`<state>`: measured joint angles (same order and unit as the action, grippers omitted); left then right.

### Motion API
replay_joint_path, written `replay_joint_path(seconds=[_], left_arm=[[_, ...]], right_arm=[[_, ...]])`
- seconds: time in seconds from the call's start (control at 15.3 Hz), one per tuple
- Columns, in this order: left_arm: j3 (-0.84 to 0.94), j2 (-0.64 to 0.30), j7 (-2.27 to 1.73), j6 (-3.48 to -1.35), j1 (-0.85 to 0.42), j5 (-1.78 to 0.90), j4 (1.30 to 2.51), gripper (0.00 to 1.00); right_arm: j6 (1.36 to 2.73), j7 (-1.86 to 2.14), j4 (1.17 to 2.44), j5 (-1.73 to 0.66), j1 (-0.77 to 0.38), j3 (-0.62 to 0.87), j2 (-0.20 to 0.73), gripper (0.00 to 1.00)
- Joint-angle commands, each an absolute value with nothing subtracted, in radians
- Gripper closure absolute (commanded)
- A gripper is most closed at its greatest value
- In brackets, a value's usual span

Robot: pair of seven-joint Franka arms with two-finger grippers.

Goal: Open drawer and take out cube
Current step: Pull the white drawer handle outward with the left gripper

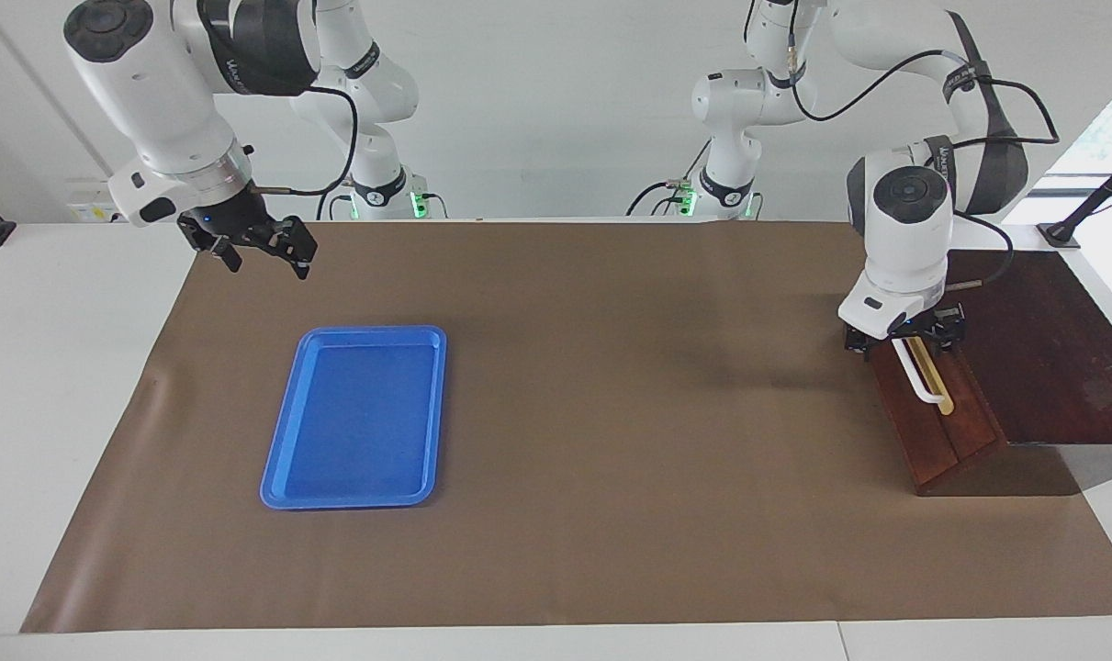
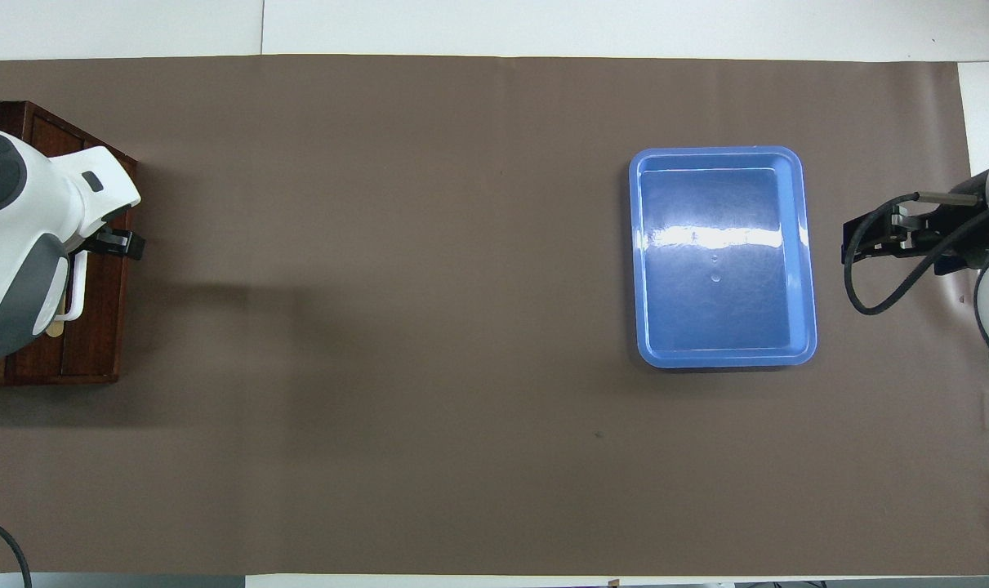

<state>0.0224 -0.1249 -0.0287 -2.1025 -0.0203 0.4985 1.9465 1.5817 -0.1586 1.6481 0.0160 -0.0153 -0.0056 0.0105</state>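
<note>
The dark reddish-brown drawer [image 1: 943,439] stands shut at the left arm's end of the table, with its white bar handle [image 1: 919,375] on a pale yellow strip. My left gripper [image 1: 903,338] is down at the end of the handle nearer the robots, fingers open on either side of it. In the overhead view the left hand covers most of the handle [image 2: 75,287] and drawer [image 2: 94,327]; the left gripper [image 2: 90,247] shows one black finger. My right gripper [image 1: 263,252] waits open and empty in the air at the right arm's end, also in the overhead view [image 2: 857,242]. The cube is hidden.
A flat blue tray [image 1: 358,413] lies on the brown mat toward the right arm's end, seen in the overhead view [image 2: 723,269] too. The drawer's dark cabinet top [image 1: 1051,349] reaches to the table's edge.
</note>
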Motion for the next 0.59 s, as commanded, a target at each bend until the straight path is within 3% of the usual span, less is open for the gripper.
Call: replay_joint_path(seconds=[0.0, 0.52], left_arm=[[0.026, -0.097, -0.037, -2.157, -0.012, 0.525, 2.014, 0.0], [0.028, -0.103, -0.041, -2.204, -0.011, 0.525, 2.043, 0.0]], right_arm=[[1.58, -0.173, 1.67, 0.028, -0.003, 0.006, -0.011, 0.0], [1.58, -0.173, 1.671, 0.028, -0.003, 0.006, -0.012, 0.0]])
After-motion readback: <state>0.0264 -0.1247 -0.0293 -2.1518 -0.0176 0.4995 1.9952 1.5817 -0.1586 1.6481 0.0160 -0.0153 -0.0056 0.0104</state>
